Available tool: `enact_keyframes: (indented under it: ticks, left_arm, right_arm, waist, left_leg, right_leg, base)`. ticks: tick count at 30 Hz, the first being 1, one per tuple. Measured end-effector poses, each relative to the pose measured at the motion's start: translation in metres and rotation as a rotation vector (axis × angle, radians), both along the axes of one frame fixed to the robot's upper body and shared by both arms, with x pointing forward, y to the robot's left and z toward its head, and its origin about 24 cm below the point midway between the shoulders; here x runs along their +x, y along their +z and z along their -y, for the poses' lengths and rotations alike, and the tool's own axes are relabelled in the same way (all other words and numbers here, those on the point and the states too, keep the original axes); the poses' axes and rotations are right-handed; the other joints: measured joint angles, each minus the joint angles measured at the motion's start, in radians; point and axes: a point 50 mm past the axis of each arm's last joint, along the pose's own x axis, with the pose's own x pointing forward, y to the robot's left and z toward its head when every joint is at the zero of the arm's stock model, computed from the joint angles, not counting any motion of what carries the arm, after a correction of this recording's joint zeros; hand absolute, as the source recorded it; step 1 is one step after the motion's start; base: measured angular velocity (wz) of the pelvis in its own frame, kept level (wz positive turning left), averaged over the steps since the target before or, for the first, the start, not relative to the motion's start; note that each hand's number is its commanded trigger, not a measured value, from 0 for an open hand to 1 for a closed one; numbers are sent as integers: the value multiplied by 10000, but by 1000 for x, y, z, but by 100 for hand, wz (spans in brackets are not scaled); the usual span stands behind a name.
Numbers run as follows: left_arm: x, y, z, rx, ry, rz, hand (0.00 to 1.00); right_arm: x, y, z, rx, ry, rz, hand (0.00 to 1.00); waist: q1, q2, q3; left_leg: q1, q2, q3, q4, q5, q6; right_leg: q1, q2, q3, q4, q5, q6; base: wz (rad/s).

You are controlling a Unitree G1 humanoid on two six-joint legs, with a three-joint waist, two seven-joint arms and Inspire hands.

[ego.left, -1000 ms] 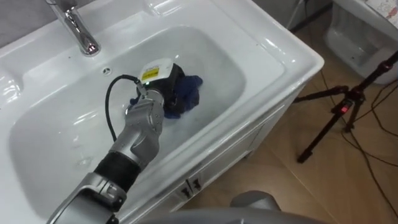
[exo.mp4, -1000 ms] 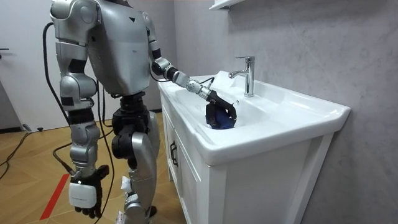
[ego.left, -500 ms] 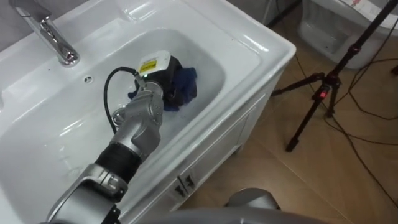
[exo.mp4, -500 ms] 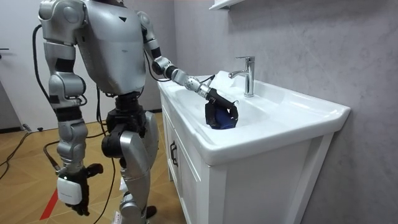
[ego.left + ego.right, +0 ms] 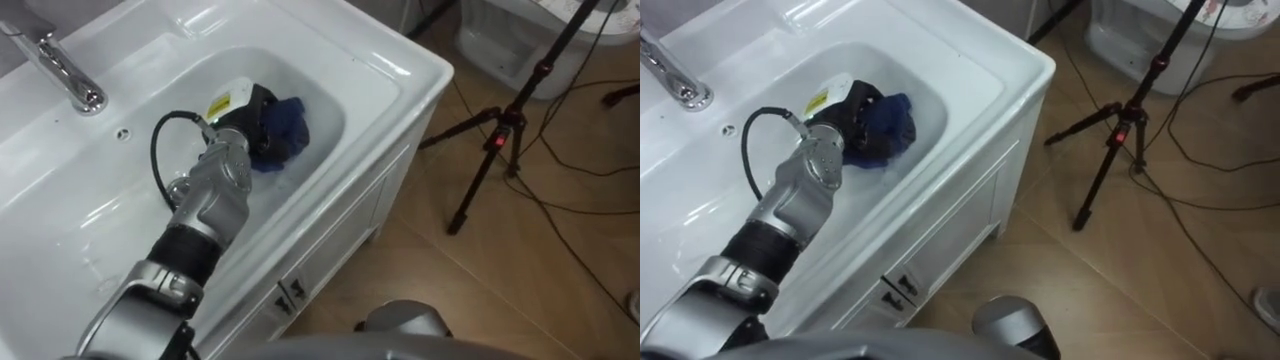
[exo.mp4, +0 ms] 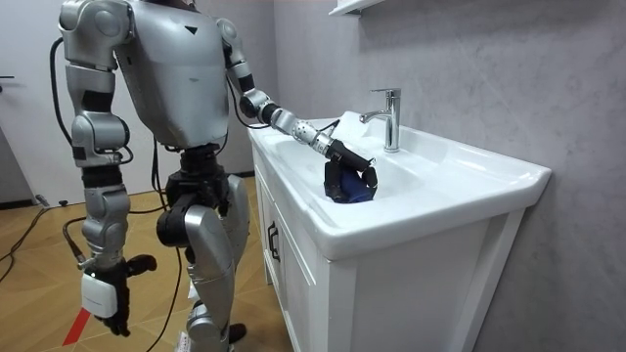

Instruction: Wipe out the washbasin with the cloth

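Basin (image 5: pixel 95 215) is set in a white vanity. The robot stands at its front corner with the left arm stretched in. The left hand (image 5: pixel 248 118) is curled over the blue cloth (image 5: pixel 287 128) and presses it to the basin floor by the wall farthest from the faucet (image 5: pixel 72 78). The right hand (image 6: pixel 101 293) hangs low by the leg at the room view's left, and whether it is open or closed cannot be told.

Likely risks:
- The cloth is bunched into a wad, so a stroke probably touches little surface and leaves most of the basin unwiped.
- The glazed slope looks slick, so the wad could slide out from under the fingers.
- The reach is long and sideways, so a hard push may upset the robot's stance.

Versus a second ago:
- In the room view, hand and cloth sit in almost the same spot, with the forearm a bit lower.
- The torso has shifted, and the right arm has swung back toward the room view's left.
- The eye views' shift is the camera's own.
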Motion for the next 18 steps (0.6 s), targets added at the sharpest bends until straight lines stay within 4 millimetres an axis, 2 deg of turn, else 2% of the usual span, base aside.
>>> enact_keyframes:
  ticks: [3,8,11,13,14,16,18]
  left_arm:
    - [-2,-6,-5,17,103,21,100]
    - [-15,-30,-23,-34,906,-312,100]
    - [-29,-44,-37,-164,1469,-567,100]
    - [-40,-53,-49,-293,2077,-723,100]
    - [-42,-55,-52,-287,2208,-748,100]
    - [-50,-61,-59,-195,2504,-819,100]
    - [-54,-65,-63,-168,2652,-936,100]
  right_arm:
    - [1,1,2,-81,-101,98,0]
    - [1,0,1,-142,-5,100,0]
    - [-5,1,3,-251,-371,178,0]
    - [-16,1,1,-334,-337,-24,0]
    - [-17,2,0,-341,-299,-32,0]
    - [-18,2,1,-362,-281,-55,0]
    - [-18,2,1,-379,-187,-51,0]
  waist:
    - [49,-4,2]
    - [142,-116,-32]
    - [549,-172,-66]
    - [941,-251,-177]
    - [1040,-261,-200]
    - [1265,-302,-275]
    - [1513,-310,-282]
  left_leg:
    - [92,1,0,-8,-3,-6]
    - [294,46,0,-58,-39,-62]
    - [298,60,25,-38,-34,-78]
    - [297,97,9,-31,-12,-122]
    - [299,106,-8,-31,-8,-132]
    - [334,129,-281,-4,6,-157]
    - [456,134,-434,-11,14,-171]
  right_leg:
    - [73,20,26,-2,0,-1]
    - [334,72,16,-2,-10,-19]
    - [330,91,13,10,-22,-49]
    - [331,128,-17,18,-19,-98]
    - [351,133,-44,19,-19,-107]
    - [545,107,-357,-2,-37,-159]
    - [710,81,-544,-21,-76,-214]
  base:
    - [0]
    - [-2]
    - [-3]
    - [0]
    - [10]
    - [29]
    - [31]
